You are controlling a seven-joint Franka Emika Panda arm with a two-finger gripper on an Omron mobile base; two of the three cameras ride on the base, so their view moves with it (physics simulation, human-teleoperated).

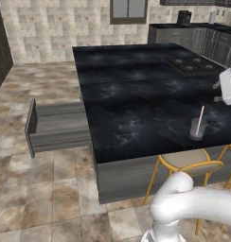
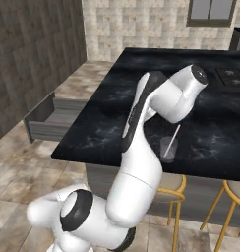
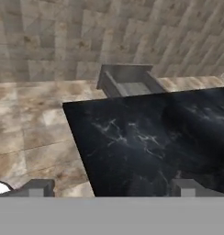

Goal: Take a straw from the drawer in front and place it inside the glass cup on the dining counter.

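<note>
We see the straw (image 1: 200, 120) standing in the glass cup (image 1: 197, 129), its long axis near upright, top leaning slightly right. The cup sits near the front edge of the dining counter (image 1: 136, 99). Our gripper (image 3: 111, 187) spreads wide, holding nothing, above the counter. Far left, the drawer (image 1: 56, 126) stands pulled out.
</note>
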